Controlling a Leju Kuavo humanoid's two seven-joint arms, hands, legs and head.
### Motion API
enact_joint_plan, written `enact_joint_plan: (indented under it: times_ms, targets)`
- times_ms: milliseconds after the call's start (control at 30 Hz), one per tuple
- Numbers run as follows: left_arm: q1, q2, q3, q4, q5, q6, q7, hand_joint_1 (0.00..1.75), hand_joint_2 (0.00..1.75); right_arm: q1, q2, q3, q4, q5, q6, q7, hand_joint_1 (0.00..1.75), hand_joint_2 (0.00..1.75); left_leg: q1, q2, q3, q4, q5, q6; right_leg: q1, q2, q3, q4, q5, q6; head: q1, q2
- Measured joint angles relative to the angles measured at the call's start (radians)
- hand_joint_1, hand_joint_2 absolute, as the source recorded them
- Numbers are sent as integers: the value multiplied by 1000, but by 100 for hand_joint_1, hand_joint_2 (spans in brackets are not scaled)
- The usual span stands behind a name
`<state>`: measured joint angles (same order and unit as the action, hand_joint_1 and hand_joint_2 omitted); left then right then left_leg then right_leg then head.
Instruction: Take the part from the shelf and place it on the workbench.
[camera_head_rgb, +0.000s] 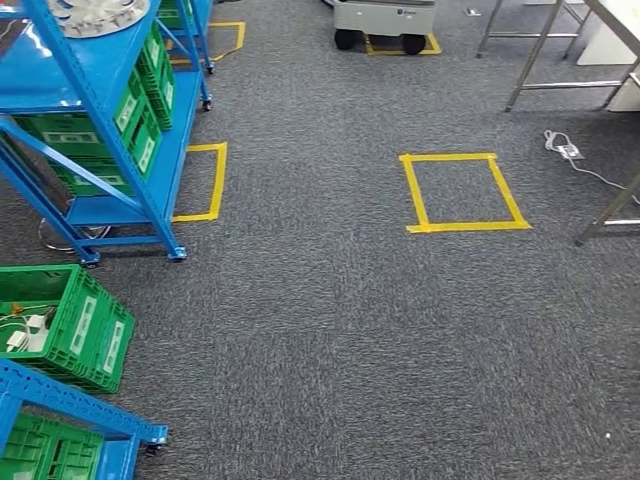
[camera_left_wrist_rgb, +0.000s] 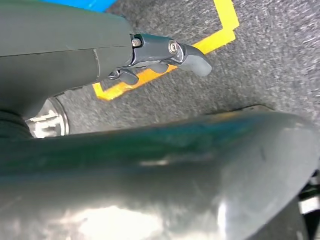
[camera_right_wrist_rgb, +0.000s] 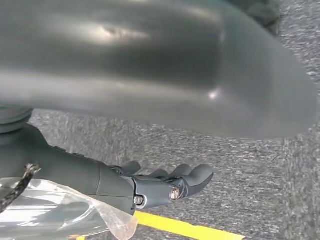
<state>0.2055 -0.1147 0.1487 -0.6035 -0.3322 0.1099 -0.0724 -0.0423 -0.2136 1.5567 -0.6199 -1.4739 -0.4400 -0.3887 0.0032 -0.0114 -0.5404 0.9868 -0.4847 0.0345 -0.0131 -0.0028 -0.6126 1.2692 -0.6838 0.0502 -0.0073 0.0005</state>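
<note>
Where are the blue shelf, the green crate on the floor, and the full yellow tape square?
blue shelf (camera_head_rgb: 94, 95), head view, slanted front post.
green crate (camera_head_rgb: 83, 330), head view, side wall.
yellow tape square (camera_head_rgb: 464, 226), head view, near strip.

Left hand (camera_left_wrist_rgb: 166, 55) and right hand (camera_right_wrist_rgb: 166, 185) — fingers extended.

Grey carpet (camera_head_rgb: 317, 330) covering whole floor. Yellow tape square (camera_head_rgb: 464, 192) lying mid-floor, right of centre. Second tape square (camera_head_rgb: 205, 182) sitting just beside blue rack's foot. Third tape outline (camera_head_rgb: 398, 44) lying under white wheeled cart (camera_head_rgb: 383, 20) at far edge. Green crate (camera_head_rgb: 64, 325) standing on carpet at left, holding white items. White power strip (camera_head_rgb: 564, 148) with cable lying near metal frame legs (camera_head_rgb: 528, 60) at right.
</note>
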Motion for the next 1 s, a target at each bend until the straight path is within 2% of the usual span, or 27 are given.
enact_joint_plan:
  times_ms: [33, 67, 133, 167, 200, 233, 333, 433, 533, 633, 700, 833, 1000]
  targets:
    - [0, 0, 1, 0, -1, 4, -10, 0, 0, 2, -4, 0, -4, -3, -3, -2, 0, 0, 0, -10, 2, 0, -2, 0, 0, 2, -18, 17, 12, 0, 0, 0]
    - [0, 0, 2, 0, -2, 11, -22, 0, 0, 4, -7, -1, -10, -8, -7, -5, 0, 0, 0, -18, 6, 1, -4, -1, -1, 2, -16, -11, 45, 1, 0, 0]
    - [-1, -2, 6, 0, -5, 26, -49, 0, 0, 7, -14, -4, -24, -15, -17, -11, 0, 0, 0, -30, 15, 2, -10, -7, -5, 8, 32, -146, 131, 2, 0, 0]
    - [-3, -3, 10, 0, -5, 32, -62, 0, 0, 7, -17, -6, -33, -18, -23, -14, 0, 0, -2, -35, 16, 5, -14, -13, -7, 14, 58, -210, 157, 1, 1, 0]
    - [-6, -3, 16, 0, -5, 38, -73, 0, 0, 7, -19, -7, -41, -21, -27, -17, 0, 0, -4, -37, 16, 8, -17, -16, -10, 20, 76, -253, 171, 0, 1, 0]
    - [-8, -4, 24, 0, -5, 43, -82, 0, 0, 8, -21, -8, -49, -23, -31, -20, 0, 0, -7, -38, 13, 11, -18, -13, -10, 25, 84, -271, 172, -1, 1, 0]
    - [-11, -5, 43, 0, -4, 48, -96, 0, 0, 13, -26, -12, -66, -27, -37, -24, 0, 0, -8, -39, 10, 12, -14, 8, -7, 26, 85, -277, 174, -4, 0, 0]
    - [-13, -6, 56, 0, -5, 51, -101, 0, 0, 14, -29, -16, -78, -29, -38, -24, 0, 0, -5, -39, 12, 7, -13, 10, -2, 26, 86, -276, 172, -13, -1, 0]
    - [-14, -9, 68, 0, -15, 58, -102, 0, 0, 13, -33, -18, -86, -32, -39, -26, 0, 0, -1, -39, 13, 3, -12, 3, 2, 25, 87, -276, 170, -19, 0, 0]
    - [-13, -12, 75, 0, -30, 62, -97, 0, 0, 13, -38, -19, -91, -32, -38, -26, 0, 0, 2, -39, 13, 0, -12, -18, 4, 25, 86, -274, 169, -21, 0, 0]
    - [-13, -13, 77, 0, -40, 64, -89, 0, 0, 13, -40, -19, -92, -31, -35, -26, 0, 0, 3, -39, 13, -1, -13, -28, 4, 25, 86, -274, 168, -22, 0, 0]
    - [-13, -16, 83, 0, -58, 73, -78, 0, 0, 12, -40, -19, -93, -29, -32, -26, 0, 0, 2, -39, 13, -1, -14, -34, 3, 24, 87, -274, 168, -22, 0, 0]
    - [-13, -18, 93, 0, -75, 79, -67, 0, 0, 12, -40, -19, -93, -25, -28, -26, 0, 0, 0, -39, 13, 1, -15, -34, 1, 24, 87, -274, 168, -22, 0, 0]
